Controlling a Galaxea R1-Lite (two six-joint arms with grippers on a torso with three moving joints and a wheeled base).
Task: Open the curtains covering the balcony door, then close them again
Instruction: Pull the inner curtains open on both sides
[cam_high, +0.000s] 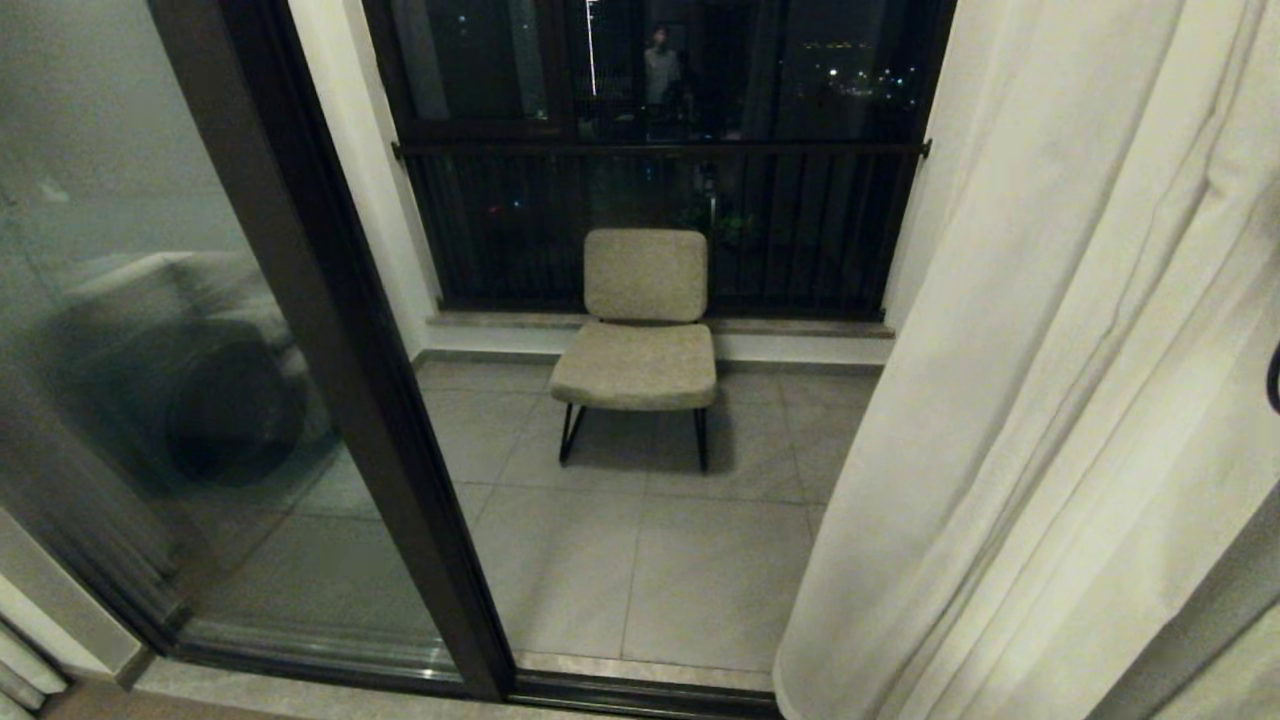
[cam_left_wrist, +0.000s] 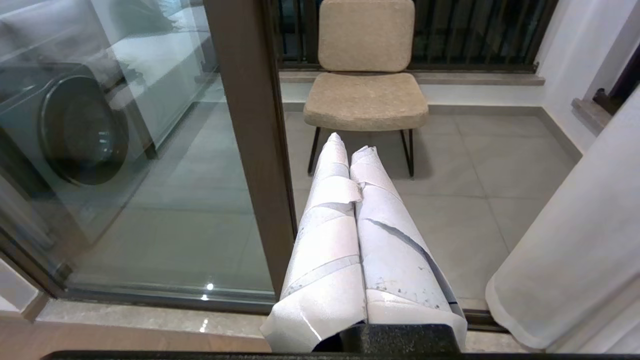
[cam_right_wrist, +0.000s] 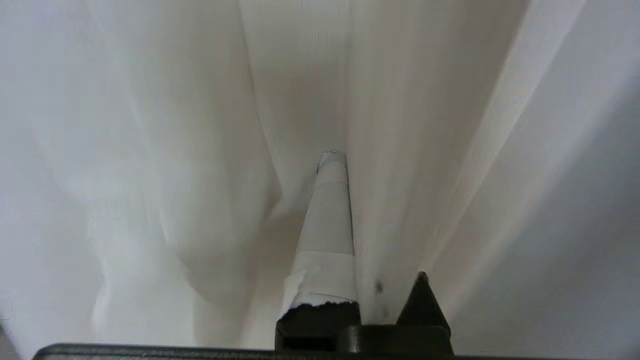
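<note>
The curtains hang bunched at the right side of the balcony door, whose dark frame and glass pane stand to the left, so the opening between them is uncovered and shows the tiled balcony floor and a beige chair. The right pincer is clamped on a fold of the curtains, one taped finger lying along the cloth with the fabric pinched against it. To do the pull well, I judge it should keep that clamp firm, draw sideways along the rail rather than downward, and go steadily so the cloth does not slip free. The right wrist view alone shows this hold; the head view shows only the hanging fabric. The left wrist view alone shows the left pincer, closed and empty, pointing toward the chair; a washing machine behind the glass shows both there and in the head view
</note>
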